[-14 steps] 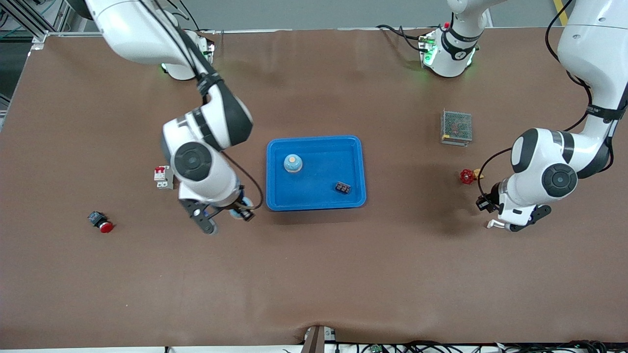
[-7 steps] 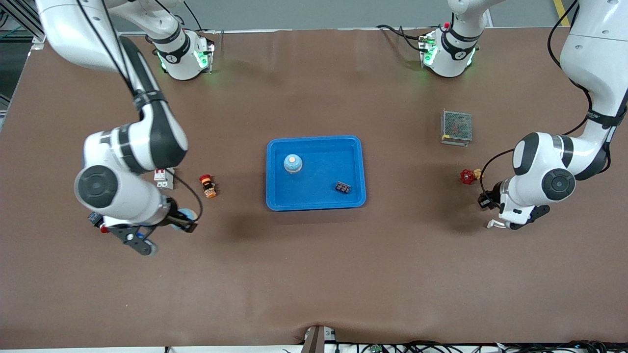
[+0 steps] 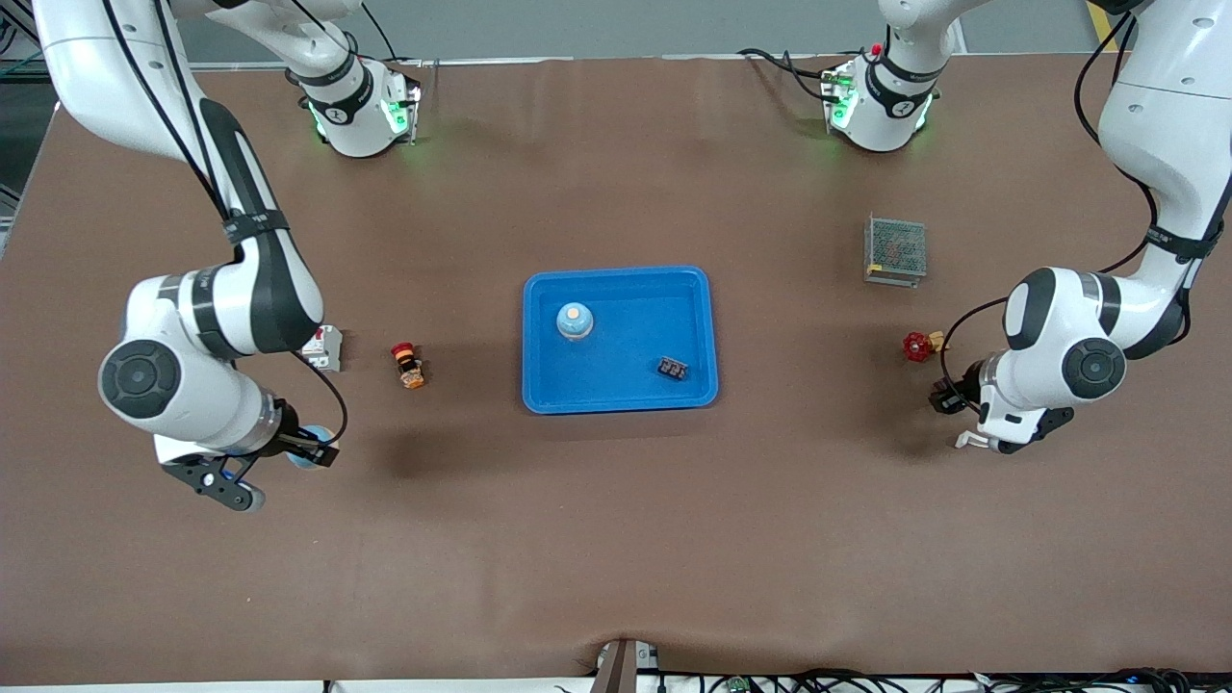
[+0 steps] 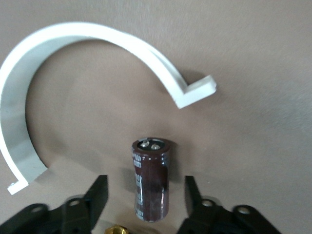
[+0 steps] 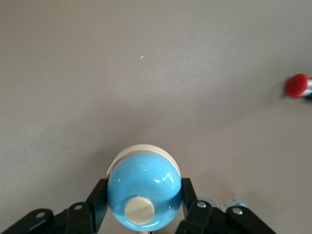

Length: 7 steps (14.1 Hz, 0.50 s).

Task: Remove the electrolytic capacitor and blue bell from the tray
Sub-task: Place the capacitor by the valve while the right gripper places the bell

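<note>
I have the right gripper (image 5: 144, 204) clamped round the smooth, slippery-looking blue bell (image 5: 144, 196) near the desk's right-arm end, left gripper (image 4: 146, 200) open astride the rigid electrolytic capacitor (image 4: 151, 179) lying on the desk.

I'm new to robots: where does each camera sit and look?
Front view: high across the table, facing both arms, over the shallow bright blue plastic tray.
Left wrist view: on the left wrist, past the open left gripper to a brown cylindrical capacitor.
Right wrist view: right wrist, right gripper clamping a glossy blue bell.
Front view shares that bell.
</note>
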Each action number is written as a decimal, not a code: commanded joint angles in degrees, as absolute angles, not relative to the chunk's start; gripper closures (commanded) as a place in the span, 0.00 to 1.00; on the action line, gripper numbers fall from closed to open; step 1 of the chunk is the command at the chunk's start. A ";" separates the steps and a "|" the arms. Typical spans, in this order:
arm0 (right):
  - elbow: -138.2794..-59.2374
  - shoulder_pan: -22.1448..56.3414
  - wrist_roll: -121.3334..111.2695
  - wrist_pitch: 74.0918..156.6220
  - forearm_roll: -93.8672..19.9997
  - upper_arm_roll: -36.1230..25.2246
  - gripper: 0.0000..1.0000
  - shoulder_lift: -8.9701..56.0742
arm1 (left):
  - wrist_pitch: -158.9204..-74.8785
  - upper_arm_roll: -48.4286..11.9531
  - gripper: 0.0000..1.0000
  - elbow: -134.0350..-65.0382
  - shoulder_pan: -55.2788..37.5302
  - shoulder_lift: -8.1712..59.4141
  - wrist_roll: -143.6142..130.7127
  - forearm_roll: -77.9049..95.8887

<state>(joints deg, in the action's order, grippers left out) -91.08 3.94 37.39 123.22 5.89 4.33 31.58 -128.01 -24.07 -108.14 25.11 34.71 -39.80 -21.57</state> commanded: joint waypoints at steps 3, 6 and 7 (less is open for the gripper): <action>-110.63 2.46 37.00 139.81 5.10 5.71 1.00 25.32 | -125.07 -27.58 0.00 -107.58 25.05 30.41 -43.14 -21.97; -116.44 2.64 37.09 145.35 5.10 5.63 1.00 23.99 | -123.49 -32.06 0.00 -106.61 24.96 30.23 -50.50 -21.97; -117.67 2.64 37.09 147.63 5.10 5.63 1.00 24.17 | -123.49 -33.39 0.00 -106.61 24.79 30.32 -53.76 -22.06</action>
